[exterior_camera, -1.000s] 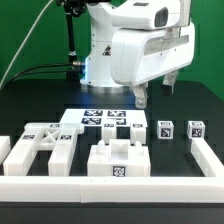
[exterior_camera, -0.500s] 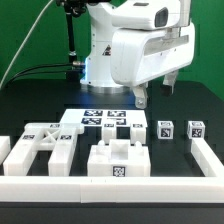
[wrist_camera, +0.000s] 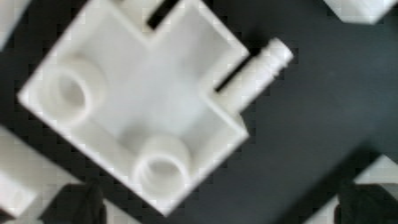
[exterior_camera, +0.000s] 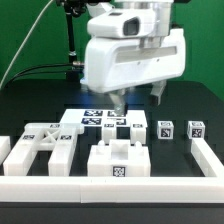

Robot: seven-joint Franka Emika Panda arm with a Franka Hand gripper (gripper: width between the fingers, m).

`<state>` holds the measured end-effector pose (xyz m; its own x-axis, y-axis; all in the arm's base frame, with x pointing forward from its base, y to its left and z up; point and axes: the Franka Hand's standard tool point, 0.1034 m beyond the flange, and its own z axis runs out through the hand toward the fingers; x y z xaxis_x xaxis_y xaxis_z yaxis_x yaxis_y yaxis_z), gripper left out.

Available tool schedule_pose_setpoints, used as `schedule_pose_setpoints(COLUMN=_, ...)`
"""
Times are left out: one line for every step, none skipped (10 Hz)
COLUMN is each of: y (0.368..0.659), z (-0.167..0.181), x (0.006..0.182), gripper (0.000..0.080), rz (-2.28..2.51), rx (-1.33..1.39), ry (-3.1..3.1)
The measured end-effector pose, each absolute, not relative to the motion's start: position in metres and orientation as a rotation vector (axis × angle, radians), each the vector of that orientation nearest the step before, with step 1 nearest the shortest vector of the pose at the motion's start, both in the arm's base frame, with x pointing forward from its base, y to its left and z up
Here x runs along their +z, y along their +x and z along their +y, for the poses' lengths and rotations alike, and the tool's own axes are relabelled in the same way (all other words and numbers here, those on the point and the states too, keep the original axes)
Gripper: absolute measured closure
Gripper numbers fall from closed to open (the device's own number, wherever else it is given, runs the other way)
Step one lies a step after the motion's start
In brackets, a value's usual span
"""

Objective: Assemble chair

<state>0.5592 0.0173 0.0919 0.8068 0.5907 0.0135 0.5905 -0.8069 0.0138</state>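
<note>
The chair parts lie along the front of the black table. A slotted frame (exterior_camera: 45,142) is at the exterior view's left and a chunky tagged block (exterior_camera: 115,160) is in the middle. Two small tagged cubes (exterior_camera: 165,130) stand to the right. My gripper (exterior_camera: 139,100) hangs open and empty above the table, over the area to the right of the block. In the wrist view a blurred white part (wrist_camera: 151,95) with two round sockets and a side peg fills the picture. It lies below the open gripper (wrist_camera: 214,212) and is not held.
The marker board (exterior_camera: 100,118) lies behind the gripper. Long white border bars run along the front (exterior_camera: 90,188) and the right side (exterior_camera: 207,155). The robot base and black cables stand at the back.
The arm has swung toward the exterior view's left, so the gripper now hangs in front of the marker board. It is still open. The parts have not moved.
</note>
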Motion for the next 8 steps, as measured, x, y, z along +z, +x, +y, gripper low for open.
schedule_pose_setpoints(y=0.560, z=0.002, x=0.086, gripper=0.0150, rz=0.761, rx=0.023, ry=3.059)
schedule_pose_setpoints(y=0.560, z=-0.011, x=0.084, gripper=0.0150, rz=0.681, rx=0.021, ry=3.085)
schedule_pose_setpoints(y=0.560, z=-0.009, x=0.083, gripper=0.0150, rz=0.545, rx=0.019, ry=3.114)
schedule_pose_setpoints(y=0.560, z=-0.007, x=0.083, gripper=0.0150, rz=0.517, rx=0.017, ry=3.120)
schedule_pose_setpoints(y=0.560, z=-0.006, x=0.083, gripper=0.0150, rz=0.394, rx=0.017, ry=3.143)
schedule_pose_setpoints(y=0.560, z=-0.005, x=0.083, gripper=0.0150, rz=0.287, rx=0.016, ry=3.159)
schedule_pose_setpoints(y=0.560, z=-0.006, x=0.082, gripper=0.0150, rz=0.235, rx=0.013, ry=3.163)
schedule_pose_setpoints(y=0.565, z=-0.010, x=0.078, gripper=0.0150, rz=0.039, rx=0.003, ry=3.169)
